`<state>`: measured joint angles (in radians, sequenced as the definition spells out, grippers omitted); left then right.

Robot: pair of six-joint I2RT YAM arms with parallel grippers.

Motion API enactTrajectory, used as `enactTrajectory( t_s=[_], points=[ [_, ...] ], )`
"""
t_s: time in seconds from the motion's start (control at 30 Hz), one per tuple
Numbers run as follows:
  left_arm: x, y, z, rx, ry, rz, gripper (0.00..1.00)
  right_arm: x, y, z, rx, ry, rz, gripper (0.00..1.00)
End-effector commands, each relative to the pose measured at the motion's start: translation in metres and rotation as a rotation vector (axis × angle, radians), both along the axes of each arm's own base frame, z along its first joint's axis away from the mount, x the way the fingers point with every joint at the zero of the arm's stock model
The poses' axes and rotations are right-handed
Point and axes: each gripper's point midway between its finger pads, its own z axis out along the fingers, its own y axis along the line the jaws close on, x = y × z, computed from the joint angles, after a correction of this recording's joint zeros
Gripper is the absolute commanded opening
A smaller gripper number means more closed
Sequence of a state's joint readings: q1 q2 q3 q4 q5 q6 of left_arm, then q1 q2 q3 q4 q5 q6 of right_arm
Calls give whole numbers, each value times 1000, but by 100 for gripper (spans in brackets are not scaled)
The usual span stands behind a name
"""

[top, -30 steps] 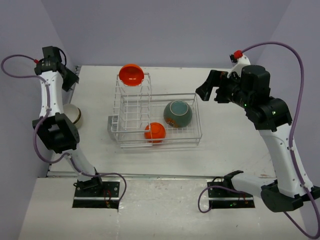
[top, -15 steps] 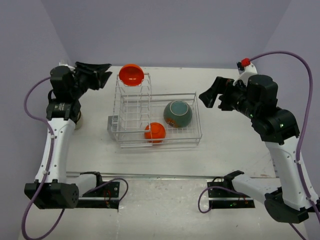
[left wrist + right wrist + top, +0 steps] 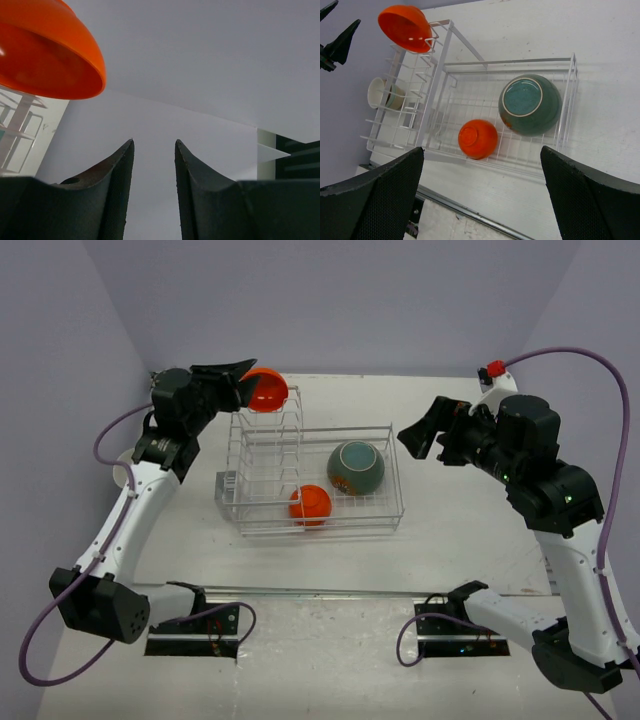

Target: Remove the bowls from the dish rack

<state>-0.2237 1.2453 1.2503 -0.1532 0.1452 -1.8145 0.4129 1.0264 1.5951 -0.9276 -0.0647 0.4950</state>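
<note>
Silvery wire dish rack [image 3: 345,523] sits mid-worktop [image 3: 450,530]. Its basket holds the dark teal bowl [image 3: 355,467] and a small orange bowl [image 3: 310,504], and a second orange bowl [image 3: 264,389] perches atop the upright slots. The left gripper [image 3: 154,142], half-spread and empty, hovers just beside that perched bowl. The right gripper [image 3: 418,432] hangs wide and empty past the rack's right end. Next, I judge: straddle the rim, pinch, lift clear of the wires.

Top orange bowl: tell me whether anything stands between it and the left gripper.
Nothing visible does. The left gripper hangs close beside the orange bowl, which is perched atop the tall slots of the rack. Only open air separates them, and the rack wires lie below the bowl.
</note>
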Motion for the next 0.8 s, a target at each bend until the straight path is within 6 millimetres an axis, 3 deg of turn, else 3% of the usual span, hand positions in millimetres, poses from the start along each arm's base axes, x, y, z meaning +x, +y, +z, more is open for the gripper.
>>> enactTrajectory(
  t_s=[0.0,0.1,0.13,0.17,0.23,0.47,0.77],
  points=[
    [10,9,18,-15,-24,76,39,0,-3,9,17,-28,-27,99],
    [17,9,3,78,51,73,38,1,-3,9,18,-28,-33,99],
    [18,8,15,91,37,70,38,1,-4,9,18,-29,-34,99],
    [25,7,7,127,59,65,38,1,-4,8,16,-27,-34,99],
    [27,8,18,157,61,68,37,0,-5,8,17,-28,-39,99],
    [44,4,20,274,103,36,34,-1,-13,3,-13,-37,-65,99],
    [22,2,10,309,135,-20,32,2,-11,-5,-17,-31,-59,99]
  ],
)
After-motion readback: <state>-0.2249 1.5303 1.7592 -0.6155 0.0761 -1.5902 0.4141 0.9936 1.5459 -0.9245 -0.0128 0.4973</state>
